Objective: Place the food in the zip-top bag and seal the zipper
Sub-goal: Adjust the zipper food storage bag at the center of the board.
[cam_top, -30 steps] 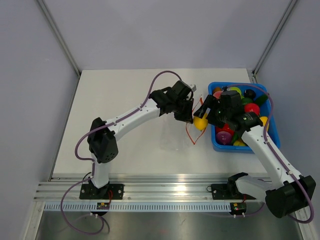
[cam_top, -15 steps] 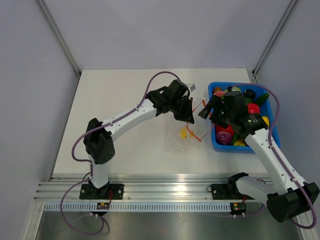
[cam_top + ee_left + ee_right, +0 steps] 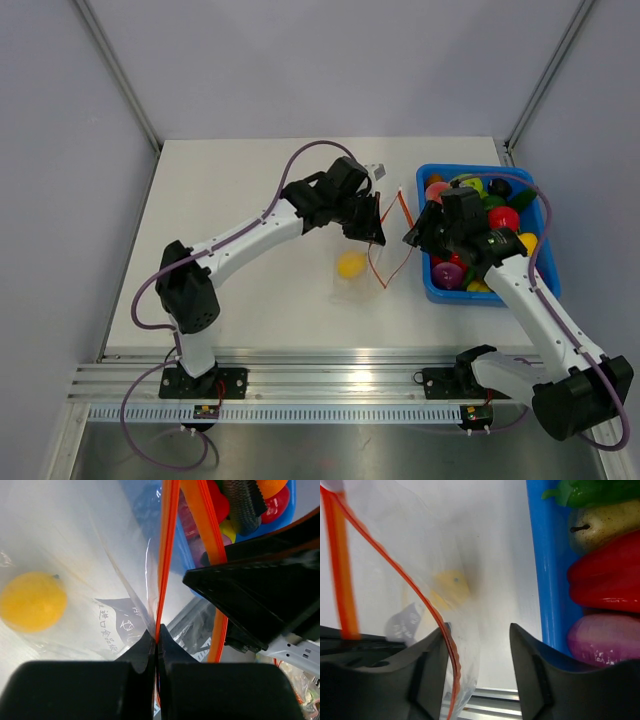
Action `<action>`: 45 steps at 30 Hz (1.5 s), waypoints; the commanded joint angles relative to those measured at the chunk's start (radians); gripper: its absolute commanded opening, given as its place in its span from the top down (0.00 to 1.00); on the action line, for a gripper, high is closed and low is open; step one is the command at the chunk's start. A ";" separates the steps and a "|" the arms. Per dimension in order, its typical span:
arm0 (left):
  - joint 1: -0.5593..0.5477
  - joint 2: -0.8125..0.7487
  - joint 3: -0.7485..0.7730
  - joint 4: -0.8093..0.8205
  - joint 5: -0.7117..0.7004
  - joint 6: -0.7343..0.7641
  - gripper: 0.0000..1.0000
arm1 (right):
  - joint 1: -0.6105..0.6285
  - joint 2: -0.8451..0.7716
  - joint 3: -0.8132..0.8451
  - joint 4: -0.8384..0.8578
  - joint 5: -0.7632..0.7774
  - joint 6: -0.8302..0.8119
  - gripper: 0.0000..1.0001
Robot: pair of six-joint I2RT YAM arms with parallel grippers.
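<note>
The right pincer (image 3: 413, 236) hangs released and empty at the mouth of the zip-top bag (image 3: 345, 290), its fingers part open and closing, with the bag's orange-red strip between them. A second ago it carried a yellow toy fruit (image 3: 351, 265) up to that mouth; half a second ago the fruit was already sliding down inside. Now it lies low in the clear pouch on the worktop (image 3: 230, 180), and the right pincer has drawn back a little toward the blue bin (image 3: 445, 296).

The left pincer (image 3: 156, 642) is clenched on the zipper (image 3: 167, 540), pinching one side of the orange-red strip and holding the mouth up and open; it has risen slightly over that second.

So one piece of food looks to be bagged. The rest is in the bin: the right wrist view shows a red pepper (image 3: 605, 585), a speckled pear (image 3: 605, 530) and a purple piece (image 3: 605, 640) there. More trips seem due before the strip can be pressed shut.

As for writing, the bag bears a dark printed patch (image 3: 115, 617) with what look like Chinese characters, too distorted through the film to read with confidence. No brand shows elsewhere.
</note>
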 commanded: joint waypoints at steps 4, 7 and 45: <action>0.019 -0.073 -0.008 0.014 0.022 0.018 1.00 | 0.008 0.028 -0.036 0.054 -0.036 0.003 0.91; 0.018 -0.066 0.017 -0.061 -0.027 0.076 1.00 | 0.006 0.028 -0.012 0.052 -0.009 0.006 1.00; -0.035 -0.057 0.103 -0.231 -0.360 0.112 1.00 | 0.012 0.028 0.054 -0.078 0.201 0.006 0.17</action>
